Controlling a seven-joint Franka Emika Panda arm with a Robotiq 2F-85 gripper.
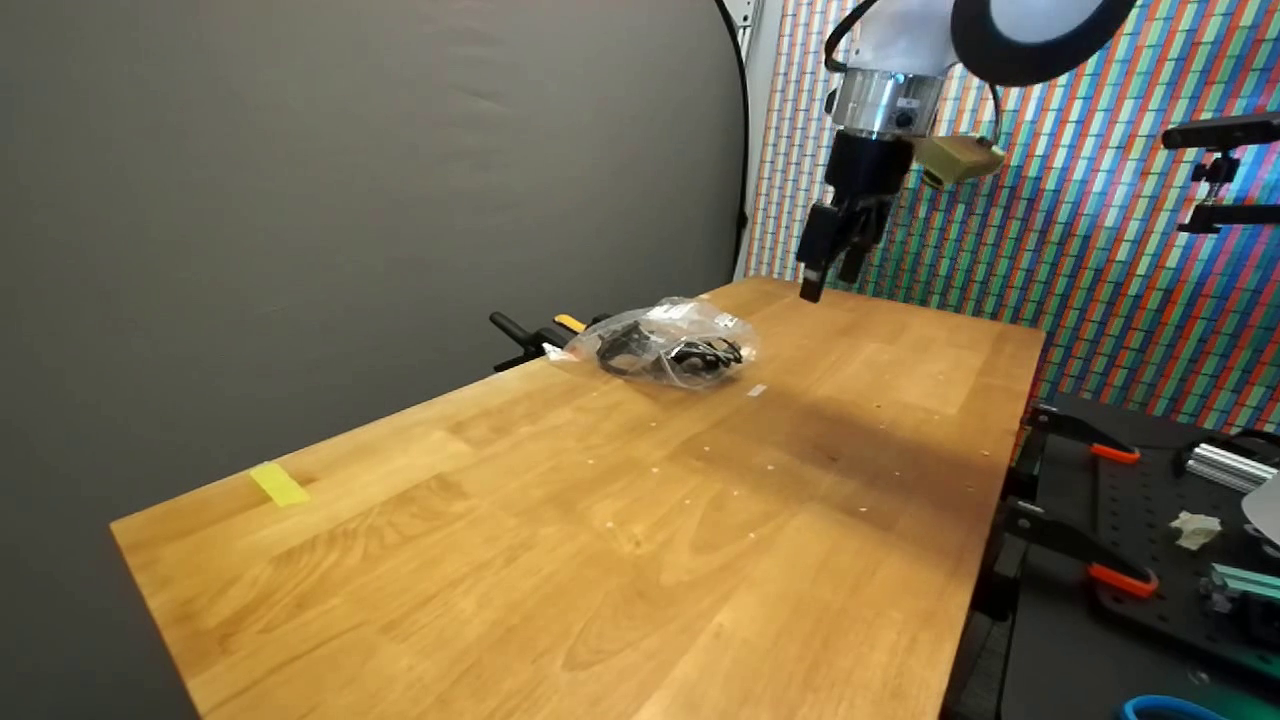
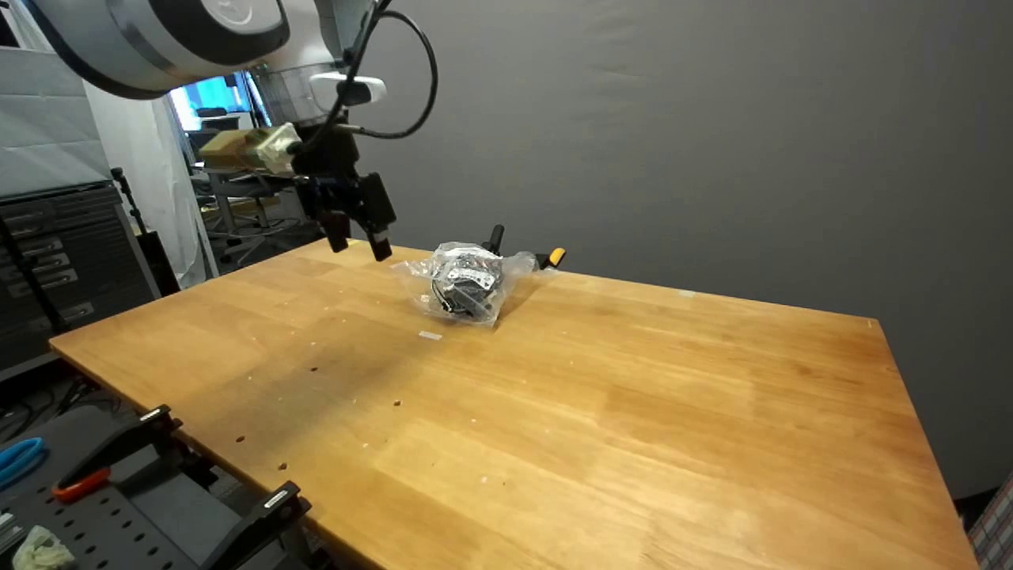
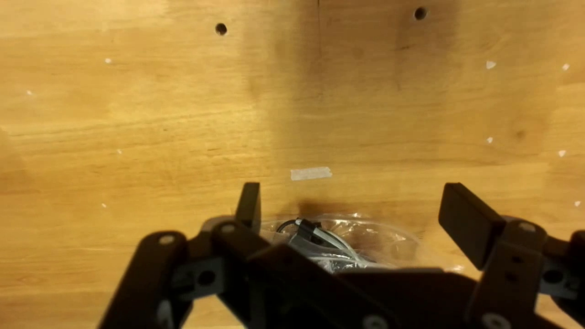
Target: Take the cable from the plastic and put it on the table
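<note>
Presently, the gripper (image 3: 354,214) hangs above the wooden table (image 1: 560,560), its jaws spread wide, the pads (image 3: 470,226) well apart and holding nothing. In both exterior views it is clear of the table and of the plastic bag (image 1: 655,318); in the wrist view part of the bag shows below, in line with the gap between the pads. The transparent bag rests on the table near the long edge that runs along the grey backdrop (image 1: 350,200), between that edge's two corners; whether any of it overhangs cannot be determined. The black cable (image 1: 705,354) lies coiled inside the bag. A pale lead (image 3: 340,242) is also visible through the plastic; the other contents are too tangled to itemise. A white label (image 2: 473,277) shows at the bag, its print illegible. On the table, just beside the bag on the side toward the opposite long edge, lies a short white strip (image 3: 311,173). Yellow tape (image 1: 280,483) lies close to one corner of the backdrop edge. A black-and-yellow clamp (image 1: 530,345) stands at that edge, adjacent to the bag; two black clamps (image 1: 1060,538), tipped red-orange, stand at the opposite long edge.
</note>
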